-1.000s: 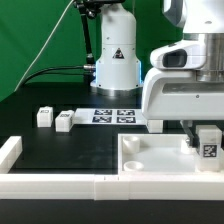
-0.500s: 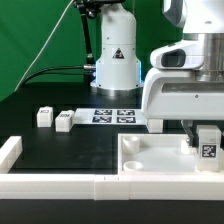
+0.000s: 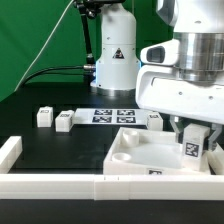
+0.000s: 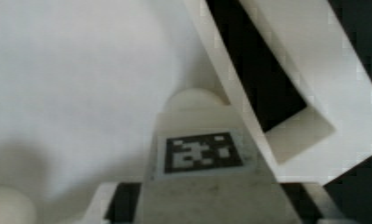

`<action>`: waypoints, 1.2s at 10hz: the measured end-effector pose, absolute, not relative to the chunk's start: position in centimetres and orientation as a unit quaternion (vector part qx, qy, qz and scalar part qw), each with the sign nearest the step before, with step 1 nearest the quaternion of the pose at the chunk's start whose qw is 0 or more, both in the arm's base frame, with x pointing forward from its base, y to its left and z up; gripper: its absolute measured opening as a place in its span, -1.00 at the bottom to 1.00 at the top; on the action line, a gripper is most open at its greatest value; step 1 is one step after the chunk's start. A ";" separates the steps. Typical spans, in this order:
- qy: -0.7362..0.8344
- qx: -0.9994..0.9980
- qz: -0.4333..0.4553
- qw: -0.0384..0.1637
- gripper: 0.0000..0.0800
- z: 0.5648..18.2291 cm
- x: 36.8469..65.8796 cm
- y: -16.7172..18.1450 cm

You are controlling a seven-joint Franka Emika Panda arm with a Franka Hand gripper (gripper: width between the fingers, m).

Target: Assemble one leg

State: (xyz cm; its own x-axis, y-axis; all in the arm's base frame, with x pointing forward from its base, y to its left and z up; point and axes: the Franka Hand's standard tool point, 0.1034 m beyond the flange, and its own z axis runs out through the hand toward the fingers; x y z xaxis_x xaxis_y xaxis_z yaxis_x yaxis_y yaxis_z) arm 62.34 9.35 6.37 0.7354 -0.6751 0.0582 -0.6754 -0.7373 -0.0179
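My gripper (image 3: 192,133) is shut on a leg (image 3: 192,148), a small white block with a black-and-white tag. It holds the leg upright over the right part of the big white square panel (image 3: 140,152). In the wrist view the leg (image 4: 202,152) fills the gap between the jaws of the gripper (image 4: 209,202), its far end against the panel (image 4: 76,90). I cannot tell if the leg sits in a socket. Two more legs (image 3: 44,117) (image 3: 65,121) stand at the exterior view's left. A third leg (image 3: 154,120) stands behind the panel.
The marker board (image 3: 112,115) lies in front of the robot base (image 3: 115,60). A low white wall (image 3: 60,185) runs along the front edge, with a side piece running back at the exterior view's left. A bare black table lies between.
My gripper has shifted to the exterior view's left and turned, with the leg in it. The panel has shifted and skewed the same way.
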 end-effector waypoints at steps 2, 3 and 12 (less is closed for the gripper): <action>-0.419 0.907 0.031 0.017 -0.23 6.4 62.1 8.3; -0.434 0.900 0.031 0.022 -0.22 6.4 62.0 7.8; -0.435 0.900 0.030 0.020 0.62 6.3 62.0 7.8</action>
